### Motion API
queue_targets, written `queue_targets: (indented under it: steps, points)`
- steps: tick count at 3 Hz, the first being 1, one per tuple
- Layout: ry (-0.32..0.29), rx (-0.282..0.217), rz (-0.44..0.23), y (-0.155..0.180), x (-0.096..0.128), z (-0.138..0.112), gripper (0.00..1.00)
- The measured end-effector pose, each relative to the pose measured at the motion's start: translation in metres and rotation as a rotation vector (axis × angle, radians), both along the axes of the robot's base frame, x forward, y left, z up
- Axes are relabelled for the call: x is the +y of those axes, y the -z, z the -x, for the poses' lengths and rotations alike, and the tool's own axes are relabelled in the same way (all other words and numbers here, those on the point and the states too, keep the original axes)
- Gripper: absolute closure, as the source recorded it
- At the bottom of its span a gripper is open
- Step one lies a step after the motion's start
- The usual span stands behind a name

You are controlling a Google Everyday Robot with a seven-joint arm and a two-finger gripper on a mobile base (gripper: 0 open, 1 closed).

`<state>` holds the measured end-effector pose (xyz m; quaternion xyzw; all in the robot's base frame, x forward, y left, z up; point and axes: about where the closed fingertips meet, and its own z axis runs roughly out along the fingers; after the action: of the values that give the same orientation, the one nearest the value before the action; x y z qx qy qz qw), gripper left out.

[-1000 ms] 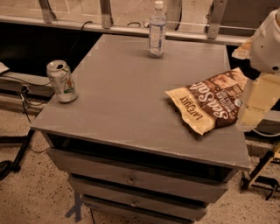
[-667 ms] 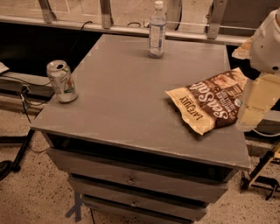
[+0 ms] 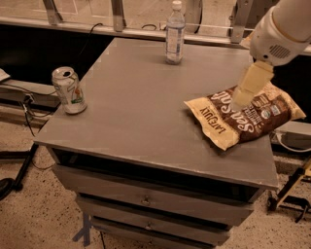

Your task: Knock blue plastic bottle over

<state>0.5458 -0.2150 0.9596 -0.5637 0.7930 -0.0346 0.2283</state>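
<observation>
The blue plastic bottle (image 3: pixel 175 32), clear with a white cap and a pale label, stands upright at the far edge of the grey table (image 3: pixel 136 107). My gripper (image 3: pixel 240 102), cream-coloured below a white arm (image 3: pixel 284 29), hangs at the right over a brown chip bag (image 3: pixel 245 117). It is well to the right of the bottle and nearer the camera, and touches nothing that I can see.
A silver-green soda can (image 3: pixel 69 90) stands upright at the table's left edge. The chip bag lies flat at the right edge. Metal railing posts (image 3: pixel 118 14) run behind the table. Drawers (image 3: pixel 146 199) are below the top, and cables lie on the floor at left.
My gripper and arm have moved left, from beside the bag's right end to over its middle. The bottle, can and bag have not moved.
</observation>
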Motion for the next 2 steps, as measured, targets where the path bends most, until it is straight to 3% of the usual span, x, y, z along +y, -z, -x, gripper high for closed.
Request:
queue_targets:
  steps: [2]
  points:
    - [0.15, -0.108, -0.215, 0.015, 0.011, -0.136, 0.0]
